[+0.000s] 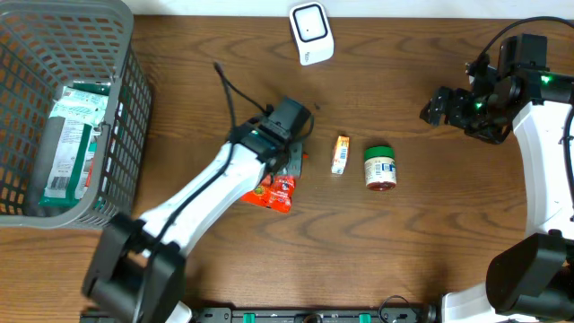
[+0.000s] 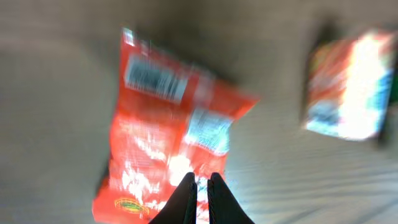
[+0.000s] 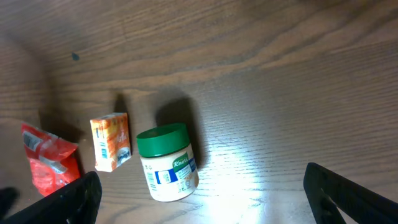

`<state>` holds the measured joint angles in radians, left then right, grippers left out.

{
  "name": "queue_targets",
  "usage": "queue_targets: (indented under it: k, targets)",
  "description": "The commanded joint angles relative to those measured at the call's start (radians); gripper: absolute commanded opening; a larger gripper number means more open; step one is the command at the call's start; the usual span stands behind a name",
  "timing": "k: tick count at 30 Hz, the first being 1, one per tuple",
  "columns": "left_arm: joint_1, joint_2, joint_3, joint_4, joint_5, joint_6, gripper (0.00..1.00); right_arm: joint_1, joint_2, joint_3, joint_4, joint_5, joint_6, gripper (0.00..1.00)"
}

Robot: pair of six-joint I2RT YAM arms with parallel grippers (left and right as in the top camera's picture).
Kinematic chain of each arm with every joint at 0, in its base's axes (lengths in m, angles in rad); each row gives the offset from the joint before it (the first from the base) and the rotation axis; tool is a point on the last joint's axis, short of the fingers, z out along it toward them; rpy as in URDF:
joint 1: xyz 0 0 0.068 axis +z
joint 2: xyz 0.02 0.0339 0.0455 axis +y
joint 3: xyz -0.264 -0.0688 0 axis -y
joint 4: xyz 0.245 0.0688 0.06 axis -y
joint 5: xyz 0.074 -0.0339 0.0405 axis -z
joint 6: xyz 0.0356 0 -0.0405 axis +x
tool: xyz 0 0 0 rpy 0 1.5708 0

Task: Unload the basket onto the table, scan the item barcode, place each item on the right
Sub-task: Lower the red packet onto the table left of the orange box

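Has the left jaws closed tight over the near edge of a red pouch (image 2: pixel 168 137), barcode (image 2: pixel 149 78) at its far end; cannot tell through blur whether pinched. Has the right jaws spread wide, holding nothing, above the table (image 3: pixel 280 93), with jar (image 3: pixel 165 163) and box (image 3: pixel 111 142) ahead, off to one side.

On my left wrist feed the packet (image 2: pixel 168 143) is bright red with white patches and a white barcode panel at its upper left. Right wrist feed: an orange and white box (image 3: pixel 111 141), a pale jar (image 3: pixel 166 163) with a green lid. Overhead I see a brown wood-grain table (image 1: pixel 404 251), a grey mesh basket (image 1: pixel 126 99) at the upper left and a white scanner (image 1: pixel 311 33) at top centre.
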<state>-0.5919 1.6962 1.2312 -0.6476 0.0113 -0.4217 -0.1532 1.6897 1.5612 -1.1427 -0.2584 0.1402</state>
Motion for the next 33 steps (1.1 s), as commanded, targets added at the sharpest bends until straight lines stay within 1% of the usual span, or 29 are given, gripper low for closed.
queue_targets:
  k: [1, 3, 7, 11, 17, 20, 22, 23, 24, 26, 27, 30, 33]
  targets:
    - [0.002, -0.004, 0.015, 0.041, -0.087, 0.009, 0.1, -0.011, -0.01, -0.001, -0.002, -0.008, -0.003, 0.99]
    - [0.002, 0.023, 0.01, 0.07, -0.105, 0.009, 0.1, -0.011, -0.01, -0.001, -0.002, -0.008, -0.003, 0.99]
    - [-0.001, 0.091, 0.002, 0.134, -0.094, 0.005, 0.1, -0.011, -0.01, -0.001, -0.002, -0.008, -0.003, 0.99]
    - [-0.005, 0.176, 0.002, 0.174, -0.033, 0.005, 0.1, -0.011, -0.01, -0.001, -0.002, -0.008, -0.003, 0.99]
    - [-0.007, 0.298, 0.002, 0.162, -0.019, 0.002, 0.1, -0.011, -0.01, -0.001, -0.002, -0.008, -0.003, 0.99]
    - [-0.007, 0.318, 0.002, 0.147, -0.019, 0.002, 0.1, -0.011, -0.01, -0.001, -0.002, -0.008, -0.003, 0.99]
    - [-0.007, 0.302, 0.006, 0.14, -0.019, 0.025, 0.1, -0.011, -0.01, -0.001, -0.002, -0.008, -0.003, 0.99]
    - [-0.007, 0.286, 0.01, 0.14, -0.019, 0.041, 0.12, -0.011, -0.01, -0.001, -0.002, -0.008, -0.003, 0.99]
    - [-0.007, 0.257, 0.016, 0.14, -0.02, 0.057, 0.17, -0.011, -0.01, -0.001, -0.002, -0.008, -0.003, 0.99]
    - [-0.007, 0.195, 0.023, 0.14, -0.023, 0.063, 0.17, -0.011, -0.01, -0.001, -0.002, -0.008, -0.003, 0.99]
    - [-0.007, 0.157, 0.023, 0.141, -0.023, 0.062, 0.21, -0.011, -0.01, -0.001, -0.002, -0.008, -0.003, 0.99]
    - [-0.007, 0.057, 0.023, 0.13, -0.023, 0.061, 0.24, -0.011, -0.01, -0.001, -0.002, -0.008, -0.003, 0.99]
    - [-0.012, 0.034, 0.023, 0.116, -0.022, 0.049, 0.23, -0.011, -0.01, -0.001, -0.002, -0.008, -0.003, 0.99]
